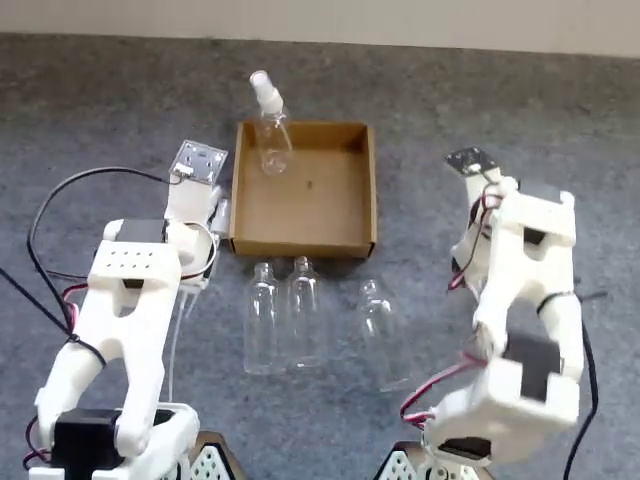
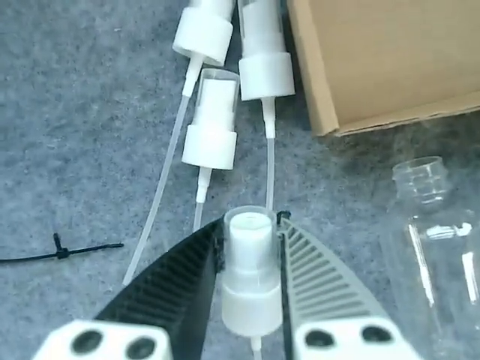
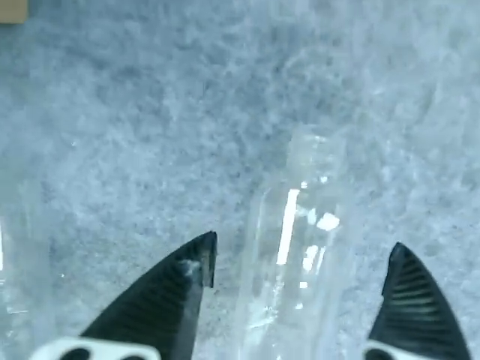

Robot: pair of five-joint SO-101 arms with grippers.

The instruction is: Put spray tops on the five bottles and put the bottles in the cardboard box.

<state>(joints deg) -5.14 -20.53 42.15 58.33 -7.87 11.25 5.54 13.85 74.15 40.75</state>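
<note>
**Spray top gripped, open bottle waiting**

The left jaws are clenched on a white spray top (image 2: 251,281), held round its body just off the near-left corner of the cardboard box (image 1: 300,243). The box sits toward the counter's far edge. Three more spray tops (image 2: 211,127) lie on the counter just beyond the held one. The right jaws are released, spread either side of an uncapped bottle (image 3: 296,225) that lies on the counter, apparently without touching it. Three further bare bottles (image 1: 262,315) lie between the box and the near edge. One capped bottle (image 1: 270,130) leans in the box's far-left corner.

To do this step well, the right jaws should probably close on the bottle's body, not its neck, and tilt it so the mouth stays free. The thin tube has to enter the mouth first. It looks easily bent, so a slow, straight approach seems wise before seating the collar.
</note>
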